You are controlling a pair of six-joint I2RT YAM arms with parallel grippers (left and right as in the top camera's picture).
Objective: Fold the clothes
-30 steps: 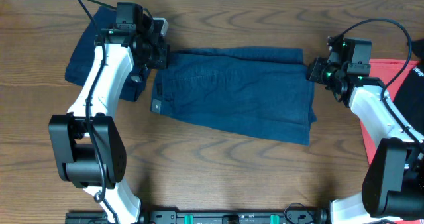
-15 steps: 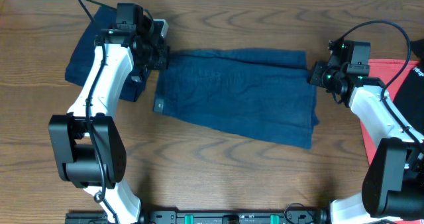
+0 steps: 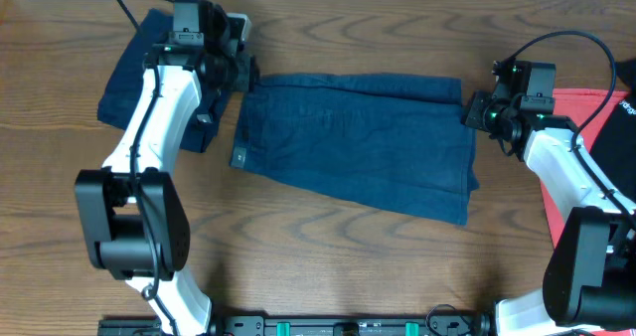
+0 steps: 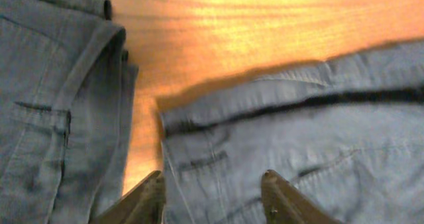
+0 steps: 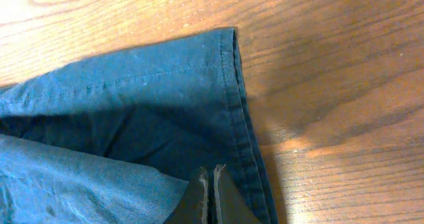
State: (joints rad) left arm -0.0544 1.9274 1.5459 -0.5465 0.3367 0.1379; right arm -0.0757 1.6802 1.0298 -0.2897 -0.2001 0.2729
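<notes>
Okay, the trousers (image 3: 358,137) lie flat mid table (image 3: 328,266), doubled leg on leg, waistband left, hems right. At the waistband corner the left hand (image 4: 212,184) is released, jaws apart. At the hem corner the right hand (image 5: 212,174) is clenched; can't tell if cloth is pinched. Step looks like straightening the lengthwise fold. Next probably needs a grip on one end, carried across.

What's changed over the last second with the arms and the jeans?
The spread jeans were drawn slightly toward the right gripper, then the left gripper opened and let go of the waistband. Right gripper stays shut on the hem; folded pair unmoved.
</notes>
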